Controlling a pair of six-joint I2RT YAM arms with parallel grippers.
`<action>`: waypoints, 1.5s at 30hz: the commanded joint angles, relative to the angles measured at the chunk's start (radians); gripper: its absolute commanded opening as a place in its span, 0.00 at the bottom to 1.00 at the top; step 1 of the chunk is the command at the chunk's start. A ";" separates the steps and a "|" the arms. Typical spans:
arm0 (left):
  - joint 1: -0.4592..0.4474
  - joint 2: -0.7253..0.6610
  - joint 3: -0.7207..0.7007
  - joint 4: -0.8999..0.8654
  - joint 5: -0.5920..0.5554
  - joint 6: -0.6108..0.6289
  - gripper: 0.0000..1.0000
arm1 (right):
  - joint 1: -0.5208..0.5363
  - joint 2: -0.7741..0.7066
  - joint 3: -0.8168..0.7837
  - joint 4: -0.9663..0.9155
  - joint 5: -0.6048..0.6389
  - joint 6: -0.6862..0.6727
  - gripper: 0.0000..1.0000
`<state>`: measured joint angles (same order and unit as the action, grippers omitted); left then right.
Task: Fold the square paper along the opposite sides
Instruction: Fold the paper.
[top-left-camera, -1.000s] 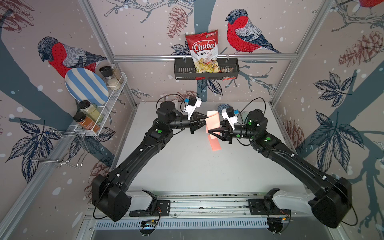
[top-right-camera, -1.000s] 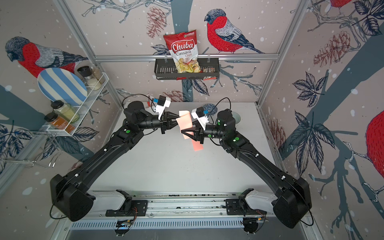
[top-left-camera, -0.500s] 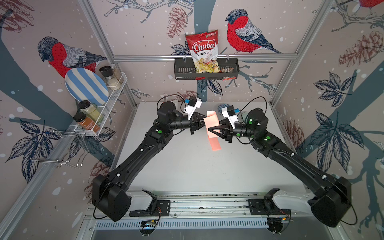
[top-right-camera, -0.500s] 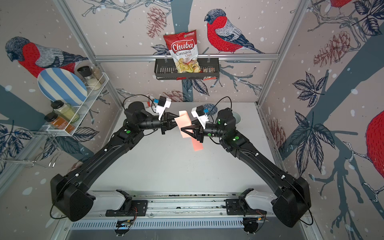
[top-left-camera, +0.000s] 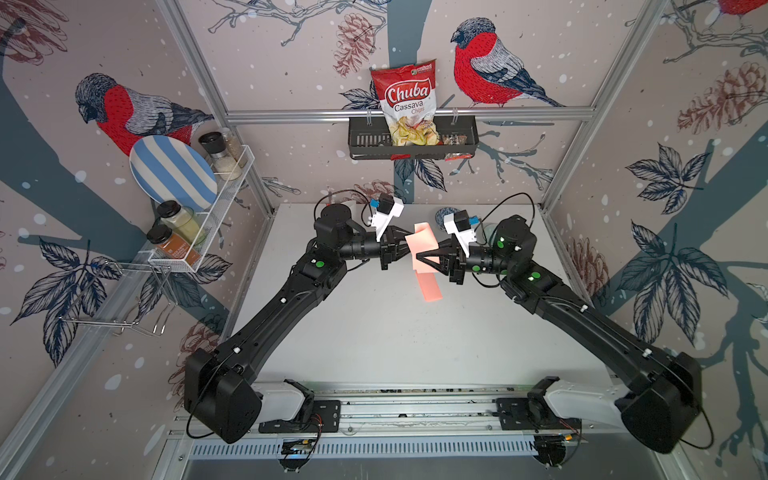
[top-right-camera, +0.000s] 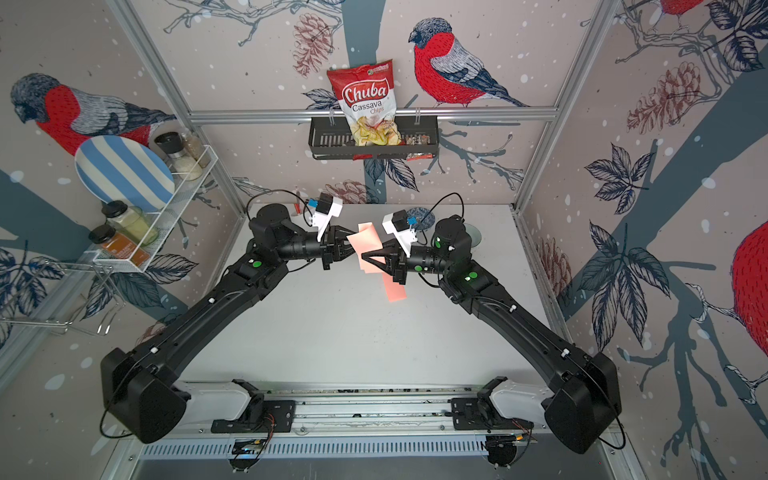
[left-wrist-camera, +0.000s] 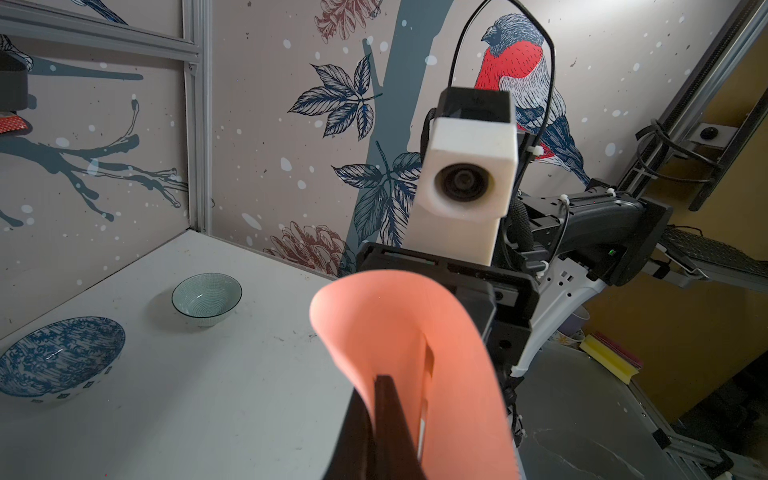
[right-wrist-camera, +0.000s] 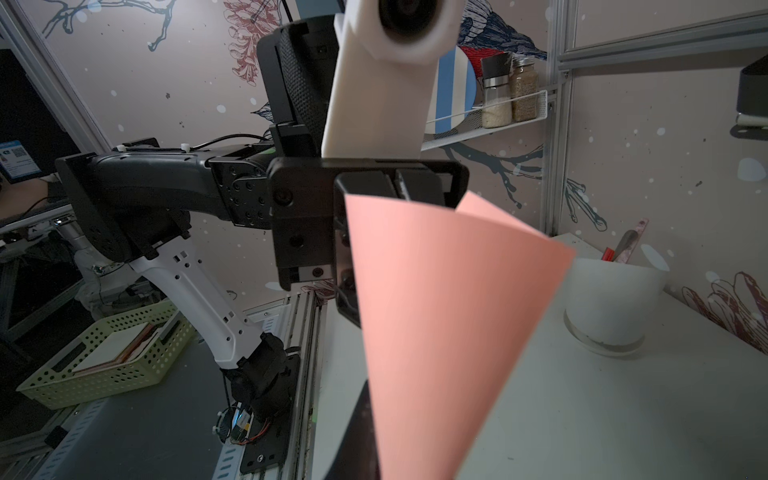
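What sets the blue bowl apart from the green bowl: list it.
The blue bowl is wide and shallow; the green bowl looks narrower and deeper. The blue bowl carries a dense dark-blue pattern; the green bowl has fine pale rings. Both stand upright, empty, apart on the table.

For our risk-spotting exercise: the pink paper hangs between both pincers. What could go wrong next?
The paper curls, so its opposite edges may meet askew and crease crooked. The left pincer pinches it only near an edge; a tug from the right pincer might tear it or pull it free.
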<state>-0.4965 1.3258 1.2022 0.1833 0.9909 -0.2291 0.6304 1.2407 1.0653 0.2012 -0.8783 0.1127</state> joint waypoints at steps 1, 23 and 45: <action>-0.001 -0.007 -0.003 0.030 -0.011 0.014 0.00 | 0.002 -0.005 -0.004 0.040 -0.005 0.014 0.13; 0.018 -0.081 -0.007 0.078 -0.158 0.042 0.55 | 0.002 -0.016 -0.041 0.041 -0.008 0.013 0.14; 0.076 -0.261 -0.311 0.411 -0.011 -0.087 0.78 | -0.028 -0.060 0.058 0.136 -0.118 0.114 0.25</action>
<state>-0.4221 1.0557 0.8898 0.5072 0.9016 -0.2890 0.6018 1.1702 1.1126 0.3023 -0.9760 0.2092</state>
